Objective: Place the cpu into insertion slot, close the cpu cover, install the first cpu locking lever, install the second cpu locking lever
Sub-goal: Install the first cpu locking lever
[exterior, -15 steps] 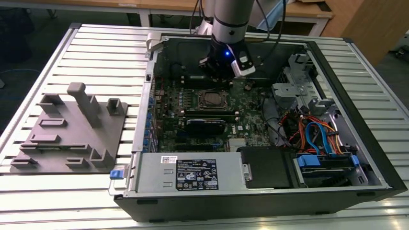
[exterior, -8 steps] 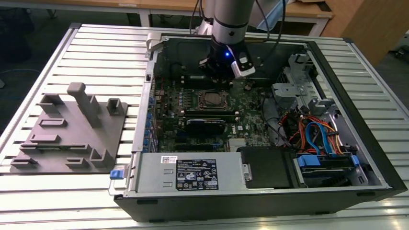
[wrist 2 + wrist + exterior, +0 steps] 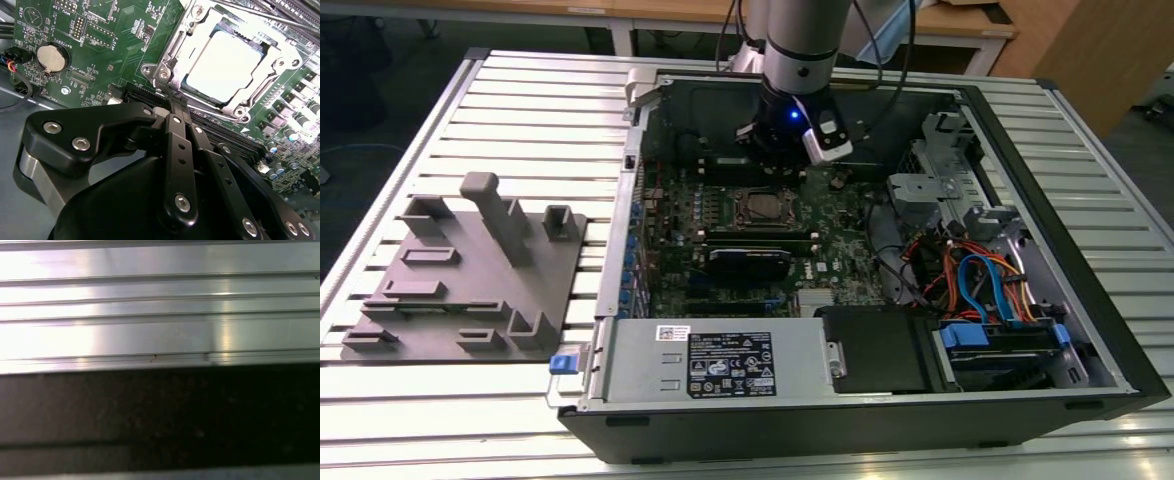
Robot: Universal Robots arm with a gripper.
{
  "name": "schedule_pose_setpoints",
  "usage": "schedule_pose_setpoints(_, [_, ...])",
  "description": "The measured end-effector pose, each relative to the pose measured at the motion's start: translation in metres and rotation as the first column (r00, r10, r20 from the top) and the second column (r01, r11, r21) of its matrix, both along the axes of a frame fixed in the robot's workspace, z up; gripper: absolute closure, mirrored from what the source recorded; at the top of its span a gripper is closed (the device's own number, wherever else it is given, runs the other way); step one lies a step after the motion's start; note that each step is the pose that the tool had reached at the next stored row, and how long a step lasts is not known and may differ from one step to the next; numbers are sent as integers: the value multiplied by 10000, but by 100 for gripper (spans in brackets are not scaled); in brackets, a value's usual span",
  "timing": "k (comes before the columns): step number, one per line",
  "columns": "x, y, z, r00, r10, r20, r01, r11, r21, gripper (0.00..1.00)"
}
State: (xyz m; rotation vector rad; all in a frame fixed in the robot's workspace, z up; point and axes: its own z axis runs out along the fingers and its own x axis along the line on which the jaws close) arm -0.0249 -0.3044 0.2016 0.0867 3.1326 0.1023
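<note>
- An open computer case (image 3: 1067,300) lies on a ribbed metal desk (image 3: 520,100), its green board (image 3: 680,230) facing up.
- The arm (image 3: 798,40) reaches down into the far part of the case; its end effector (image 3: 781,150) hangs just above the board, beside the slot (image 3: 761,207).
- In the second wrist view the end effector (image 3: 172,102) has its black fingers (image 3: 180,150) drawn together, nothing between them, the tips at the near edge of the slot's (image 3: 227,65) metal frame.
- The cpu (image 3: 225,65) sits in the slot, its pale metal top showing bright.
- The cover (image 3: 272,75) lies flat over the cpu's edges (its cut-out centre leaves the top bare).
- Whether the locking levers are latched I cannot tell.
- A round coin battery (image 3: 51,57) sits on the board, well apart from the slot.
- A grey moulded fixture (image 3: 467,270) rests on the desk at the exterior view's left, apart from the case.
- The first wrist view shows ribbed metal (image 3: 160,315) above a dark band (image 3: 160,415).
</note>
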Motion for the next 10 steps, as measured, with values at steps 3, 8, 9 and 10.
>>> schedule_pose_setpoints(3, [1,-2,-2,10000,0,0,0,10000,-12,90])
schedule_pose_setpoints(8, [2,-5,-8,10000,0,-1,0,10000,-44,90])
schedule_pose_setpoints(9, [2,-6,-8,10000,1,-1,-1,10000,-52,90])
schedule_pose_setpoints(10, [2,-7,-9,10000,0,-1,0,10000,-58,90])
